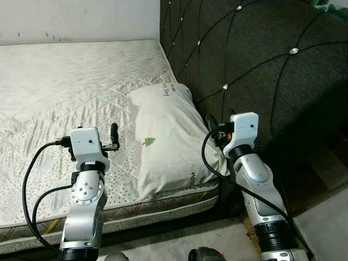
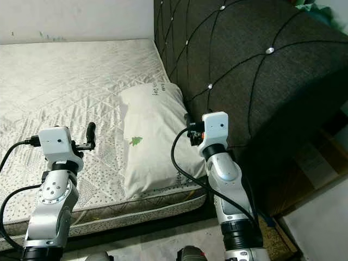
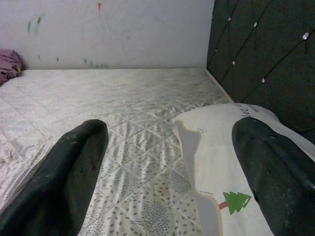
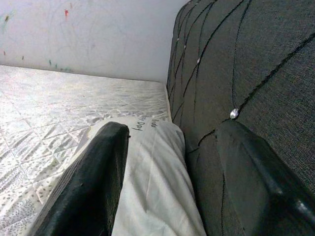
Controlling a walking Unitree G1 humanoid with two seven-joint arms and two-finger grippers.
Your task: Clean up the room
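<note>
A white pillow [image 1: 163, 138] with a small green tree print lies on the bare quilted mattress [image 1: 54, 92], close against the dark tufted headboard [image 1: 261, 60]. My left gripper [image 1: 114, 137] hovers well above the mattress, left of the pillow, open with nothing in it. In the left wrist view its fingers [image 3: 69, 167] stand wide apart, with the pillow [image 3: 221, 162] under one of them. My right gripper [image 1: 217, 122] is open at the pillow's right edge, next to the headboard. In the right wrist view the pillow [image 4: 157, 172] lies between its fingers [image 4: 93, 177].
The mattress's front edge [image 1: 163, 204] runs just before my arms. A pale wall [image 1: 76, 19] closes the far side. A pink cloth [image 3: 7, 64] lies at the mattress's far corner by the wall. Floor [image 1: 326, 217] shows at the bottom, in front of the mattress.
</note>
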